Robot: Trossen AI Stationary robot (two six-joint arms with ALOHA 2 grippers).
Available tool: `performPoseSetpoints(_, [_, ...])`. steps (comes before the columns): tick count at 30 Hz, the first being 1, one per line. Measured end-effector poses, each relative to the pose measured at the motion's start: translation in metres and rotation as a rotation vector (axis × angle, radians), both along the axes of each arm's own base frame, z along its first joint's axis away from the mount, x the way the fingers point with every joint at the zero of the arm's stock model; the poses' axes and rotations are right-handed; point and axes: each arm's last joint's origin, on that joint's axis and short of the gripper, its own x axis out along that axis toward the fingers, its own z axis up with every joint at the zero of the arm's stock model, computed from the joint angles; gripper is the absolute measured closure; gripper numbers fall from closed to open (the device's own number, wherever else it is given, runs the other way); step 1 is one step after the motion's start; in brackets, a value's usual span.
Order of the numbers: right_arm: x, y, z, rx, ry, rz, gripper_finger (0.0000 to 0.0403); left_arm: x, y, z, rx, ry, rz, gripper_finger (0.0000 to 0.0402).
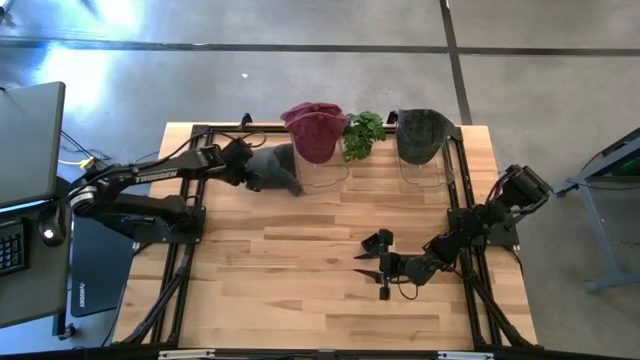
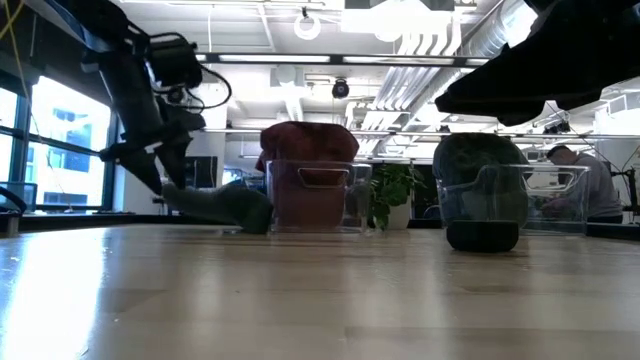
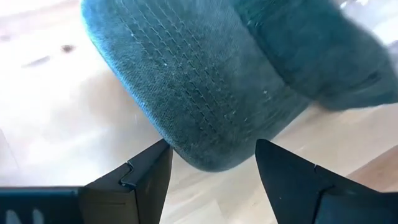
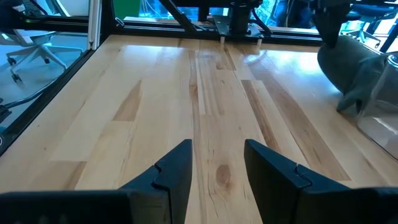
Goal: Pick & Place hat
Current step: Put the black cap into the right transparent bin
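Closest to us, the right gripper [image 1: 383, 262] hovers over the bare middle of the light wooden table [image 1: 300, 290] with its fingers [image 4: 174, 171] spread and nothing between them. Farther back we see the left gripper [image 1: 248, 166] down at the dark grey-teal fabric cap [image 1: 272, 170], which lies on the wood just beside the clear plastic stand carrying a maroon cap [image 1: 315, 130]; its fingers [image 3: 146, 180] stand apart, the cap's stitched brim [image 3: 199, 99] reaching into the gap between the tips, not pinched. Beyond, near the table's far edge, a small green leafy plant [image 1: 363, 135] sits between that stand and a second clear stand bearing a dark green cap [image 1: 422, 135].
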Motion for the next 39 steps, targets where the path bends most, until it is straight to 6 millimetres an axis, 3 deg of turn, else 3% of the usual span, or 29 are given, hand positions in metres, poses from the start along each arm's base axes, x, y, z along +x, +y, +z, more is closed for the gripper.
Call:
performPoseSetpoints(7, [0.0, 0.0, 0.0, -0.001, 0.0, -0.001, 0.0261, -0.005, -0.009, 0.021, 0.14, -0.08, -0.021, 0.0207])
performPoseSetpoints(20, [0.0, 0.0, 0.001, 0.0, -0.007, -0.011, 0.0261, 0.005, -0.004, 0.035, 0.262, -0.225, -0.081, 0.0387])
performPoseSetpoints(24, [0.0, 0.0, 0.001, -0.002, -0.009, -0.016, 0.0261, -0.007, -0.01, 0.052, 0.297, -0.222, -0.094, 0.0389])
performPoseSetpoints(30, [0.0, -0.001, 0.001, -0.005, -0.011, -0.03, 0.0261, -0.033, -0.036, 0.102, 0.444, -0.169, -0.171, 0.0396])
performPoseSetpoints(34, [0.002, -0.003, 0.001, 0.002, -0.007, -0.021, 0.0261, -0.045, -0.063, 0.136, 0.554, -0.324, -0.332, 0.0399])
performPoseSetpoints(39, [0.006, -0.003, 0.006, -0.032, -0.031, -0.003, 0.026, -0.05, -0.091, 0.144, 0.597, -0.511, -0.559, 0.04])
